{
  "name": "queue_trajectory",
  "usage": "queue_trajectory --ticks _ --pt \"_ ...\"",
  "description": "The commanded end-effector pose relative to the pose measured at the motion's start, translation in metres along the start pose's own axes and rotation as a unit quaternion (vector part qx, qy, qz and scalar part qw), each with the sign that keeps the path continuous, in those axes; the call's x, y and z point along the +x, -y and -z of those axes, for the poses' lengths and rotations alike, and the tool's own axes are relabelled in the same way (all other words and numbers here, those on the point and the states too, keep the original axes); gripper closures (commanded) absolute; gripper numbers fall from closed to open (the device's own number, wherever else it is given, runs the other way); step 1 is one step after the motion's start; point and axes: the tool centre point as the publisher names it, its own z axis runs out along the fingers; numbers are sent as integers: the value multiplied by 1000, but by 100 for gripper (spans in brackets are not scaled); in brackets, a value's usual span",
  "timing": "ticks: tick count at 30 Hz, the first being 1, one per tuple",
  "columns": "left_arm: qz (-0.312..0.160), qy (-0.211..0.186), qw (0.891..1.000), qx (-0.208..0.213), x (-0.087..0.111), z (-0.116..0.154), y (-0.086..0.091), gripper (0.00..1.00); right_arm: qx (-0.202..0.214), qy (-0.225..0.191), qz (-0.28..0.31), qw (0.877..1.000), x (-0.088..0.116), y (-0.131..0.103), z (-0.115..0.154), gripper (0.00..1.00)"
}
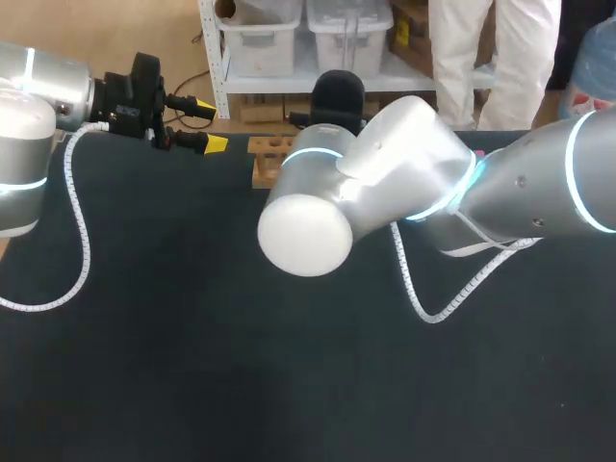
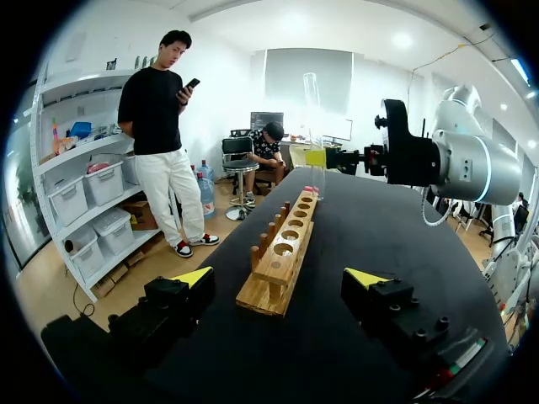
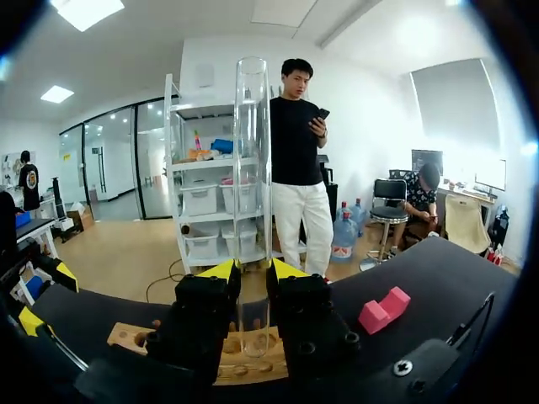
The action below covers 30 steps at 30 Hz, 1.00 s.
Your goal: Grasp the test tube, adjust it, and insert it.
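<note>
Though hidden overhead, the right gripper (image 3: 253,273) clamps the tube (image 3: 253,151) upright above the far-edge rack (image 2: 282,261); left gripper (image 1: 207,125) gapes empty.

Bright room light, dark table
Ceiling panels (image 3: 80,10) light the room evenly. In the head view the white right arm (image 1: 303,236) at centre shines with glare, while the black table (image 1: 173,366) looks dark and even. The tube (image 3: 253,151) carries soft reflections along its glass.

Clear glossy test tube (image 3: 253,168), matt wooden rack (image 2: 282,261).
</note>
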Motion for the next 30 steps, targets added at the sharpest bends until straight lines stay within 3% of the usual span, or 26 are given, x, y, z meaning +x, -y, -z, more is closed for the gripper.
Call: queue_trajectory --ticks 1,13,30 --pt "0 0 1000 0 0 0 -1 0 -7 3 2 1000 1 10 -10 100" --pt "0 0 1000 0 0 0 -1 0 -18 41 -2 999 7 11 -37 100" --pt "0 0 1000 0 0 0 -1 0 -15 51 -7 999 8 6 -31 100"
